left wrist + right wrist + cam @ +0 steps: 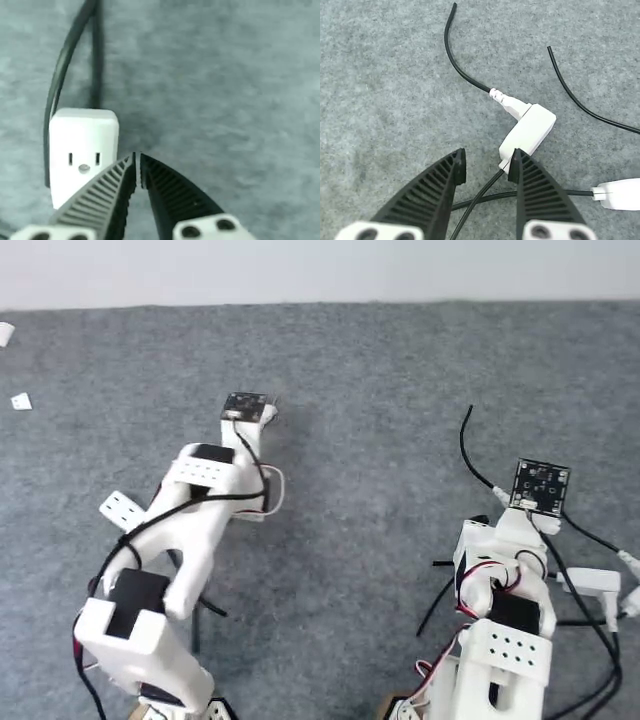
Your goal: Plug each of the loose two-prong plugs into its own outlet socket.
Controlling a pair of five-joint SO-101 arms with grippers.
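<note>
A white outlet socket (82, 145) lies on the grey carpet with its black cord (65, 60) running away from it. My left gripper (137, 161) is shut and empty, its tips over the socket's edge beside the two slots. A white outlet socket (529, 129) with a black cable (457, 60), a plug already in it, lies just ahead of my right gripper (487, 160), which is open; one fingertip (516, 159) is at the socket's near end. Another white socket (619, 192) lies off to the side. In the high view that cable (468, 450) leads under the right arm (505, 590).
Grey carpet (380, 390) covers the whole table. Thin black wires (485, 197) cross under my right gripper. Another white plug (590, 585) and cables lie at the right edge. Two white scraps (20, 400) sit at the far left. The left arm (200, 500) stretches toward the middle.
</note>
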